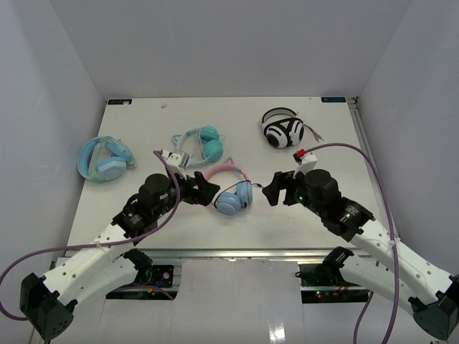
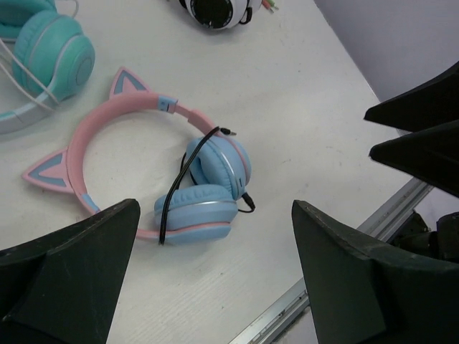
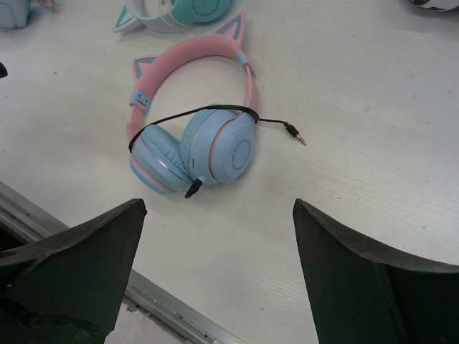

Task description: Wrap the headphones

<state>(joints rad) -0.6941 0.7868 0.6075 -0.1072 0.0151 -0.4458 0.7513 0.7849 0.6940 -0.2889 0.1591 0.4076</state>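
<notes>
Top camera high, far, looking down. Wrist cameras close, angled down from opposite sides; all share headphones [image 2: 215, 168].

Headphones [image 3: 208, 143] lie flat on counter [image 3: 373, 107]. Black cable [image 3: 215, 109] looped across the blue cups, plug [image 3: 294, 132] resting on counter just beside them. Right hand [image 3: 219, 208] spread wide, empty. Teal pair [image 3: 193, 8] beyond.

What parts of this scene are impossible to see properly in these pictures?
- Top view: the thin black cable of the pink cat-ear headphones with light blue cups is too small to trace.
- Left wrist view: the teal cat-ear headphones and the black-and-white headphones are cut off by the frame edges.
- Both wrist views: the cable's path under the pink headphones is hidden by them.
</notes>
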